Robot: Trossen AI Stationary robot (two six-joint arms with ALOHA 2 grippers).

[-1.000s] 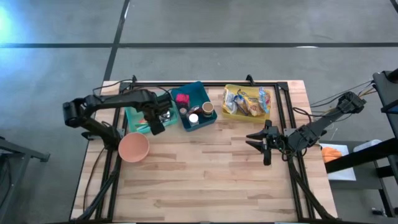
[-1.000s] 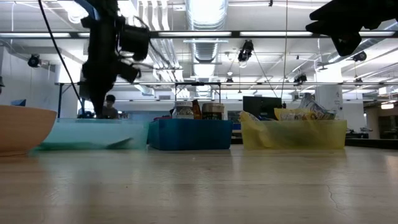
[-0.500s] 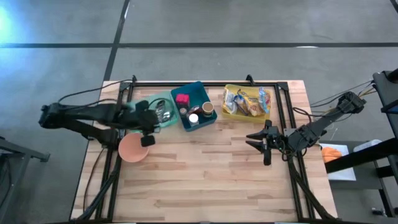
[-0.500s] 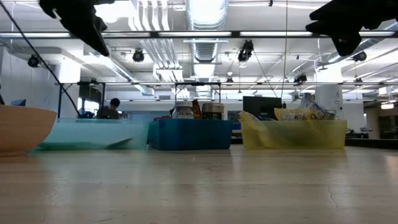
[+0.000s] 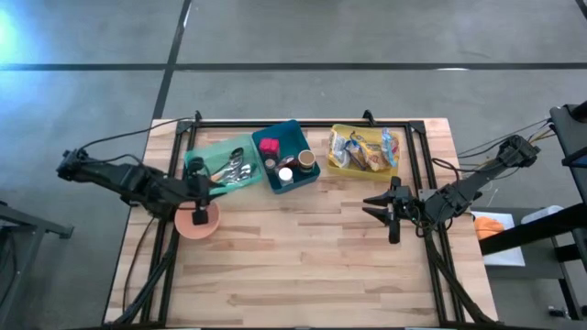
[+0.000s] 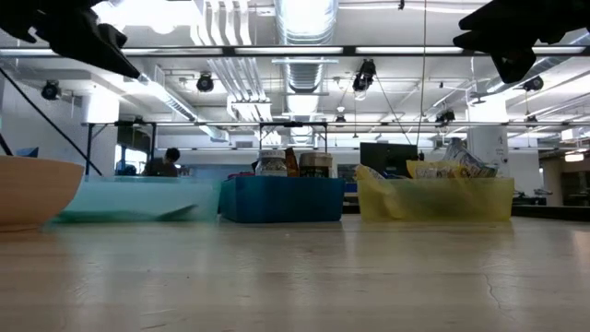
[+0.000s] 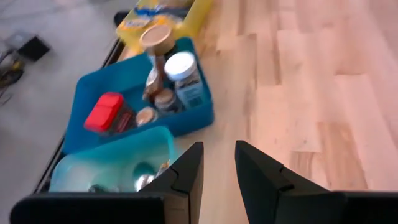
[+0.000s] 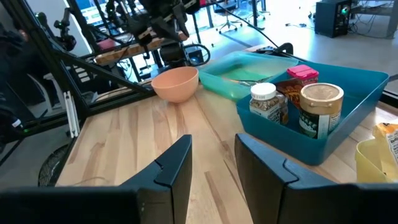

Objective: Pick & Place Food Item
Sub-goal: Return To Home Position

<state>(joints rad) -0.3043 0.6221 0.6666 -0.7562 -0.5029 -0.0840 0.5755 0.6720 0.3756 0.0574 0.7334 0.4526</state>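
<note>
The left jaws are slightly apart and hold nothing, hung high up, just past the rim of the bowl (image 5: 191,225) beside the green bin (image 5: 240,145); the right jaws are also apart and empty, over bare counter (image 5: 303,257) just in front of the yellow bin (image 5: 362,171); if the left arm (image 5: 128,179) is drawn home low, the bowl's rim could be clipped and the bowl shoved along; the food packs (image 5: 365,148) lie in the yellow bin, near the right jaws and well apart from the left.
</note>
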